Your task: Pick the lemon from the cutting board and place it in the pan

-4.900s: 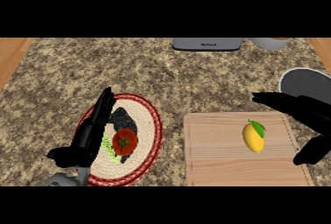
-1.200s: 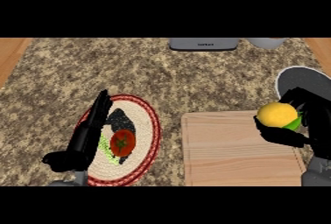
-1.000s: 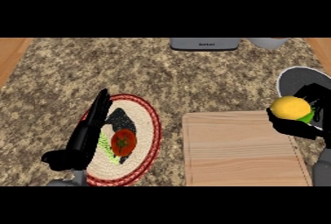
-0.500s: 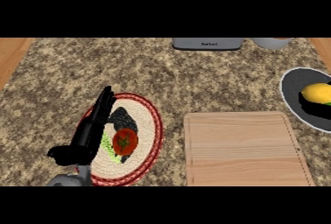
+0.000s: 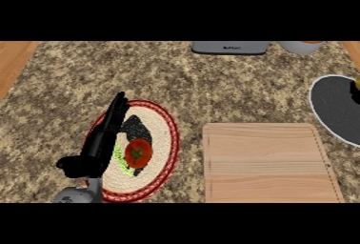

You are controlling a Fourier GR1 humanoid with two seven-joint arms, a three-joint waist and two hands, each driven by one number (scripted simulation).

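Observation:
The wooden cutting board (image 5: pixel 267 162) lies at lower right with nothing on it. The dark pan (image 5: pixel 332 110) with a pale rim is cut off by the right edge. Only a yellow sliver of the lemon (image 5: pixel 357 83) shows at that edge, above the pan's inside. Just below it is a black bit of my right hand (image 5: pixel 354 94), the rest out of view. My left hand (image 5: pixel 104 139) rests open at lower left, straight fingers pointing up over the left side of a red-rimmed plate (image 5: pixel 169 143).
The plate holds a tomato (image 5: pixel 138 152), a dark item and something green. A grey appliance (image 5: pixel 230 47) and a pale cup (image 5: pixel 301 46) stand at the counter's far edge. A wooden strip (image 5: pixel 14 62) borders the speckled counter at far left.
My right hand carried the lemon off the board, rightward over the pan, until both almost left the view. The board is now bare. The left hand stayed put.

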